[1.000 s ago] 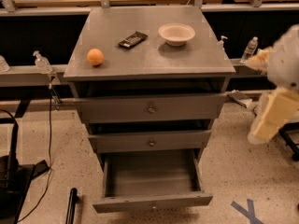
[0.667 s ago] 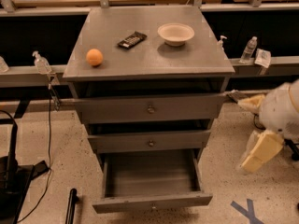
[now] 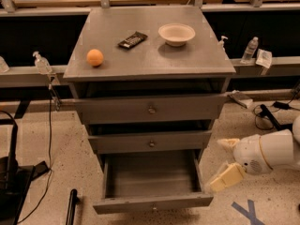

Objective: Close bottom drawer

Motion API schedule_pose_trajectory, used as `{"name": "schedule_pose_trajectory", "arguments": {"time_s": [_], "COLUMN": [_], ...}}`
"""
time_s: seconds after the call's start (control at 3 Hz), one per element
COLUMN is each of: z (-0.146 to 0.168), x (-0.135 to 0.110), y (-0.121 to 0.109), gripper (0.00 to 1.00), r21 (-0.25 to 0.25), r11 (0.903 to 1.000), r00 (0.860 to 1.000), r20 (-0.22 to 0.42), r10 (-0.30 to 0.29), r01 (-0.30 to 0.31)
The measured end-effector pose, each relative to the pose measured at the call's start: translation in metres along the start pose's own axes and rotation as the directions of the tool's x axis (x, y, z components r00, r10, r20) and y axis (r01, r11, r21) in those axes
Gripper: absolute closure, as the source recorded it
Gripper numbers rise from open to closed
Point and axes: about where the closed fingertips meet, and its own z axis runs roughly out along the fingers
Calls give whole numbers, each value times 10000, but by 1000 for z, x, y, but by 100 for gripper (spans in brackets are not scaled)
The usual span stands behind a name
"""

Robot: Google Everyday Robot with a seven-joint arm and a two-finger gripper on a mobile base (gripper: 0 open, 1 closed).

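Bottom drawer (image 3: pixel 151 202) stands pulled out toward the near side at the cabinet's (image 3: pixel 140 55) foot. Gripper (image 3: pixel 225 161) low, just right of the drawer's right wall; fingers spread, gripping nothing.

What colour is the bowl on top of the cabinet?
White, camera view. The gripper is right of the open bottom drawer; bowl.

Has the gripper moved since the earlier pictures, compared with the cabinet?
Yes. The gripper has come down and leftward, from beside the top drawer to the right front corner of the open bottom drawer.
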Motion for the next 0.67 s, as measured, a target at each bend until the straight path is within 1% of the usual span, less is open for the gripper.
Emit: {"name": "schedule_pose_trajectory", "arguments": {"time_s": [0.33,0.67], "z": [-4,-2], "x": [-1,-2], "y": [0,0], "gripper": [0,0], "r21": [48,-133], "r11": [9999,9997], "r00": [9999,9998], "r20": [-113,46], "r10": [-129,-188], "r01": [130,189]}}
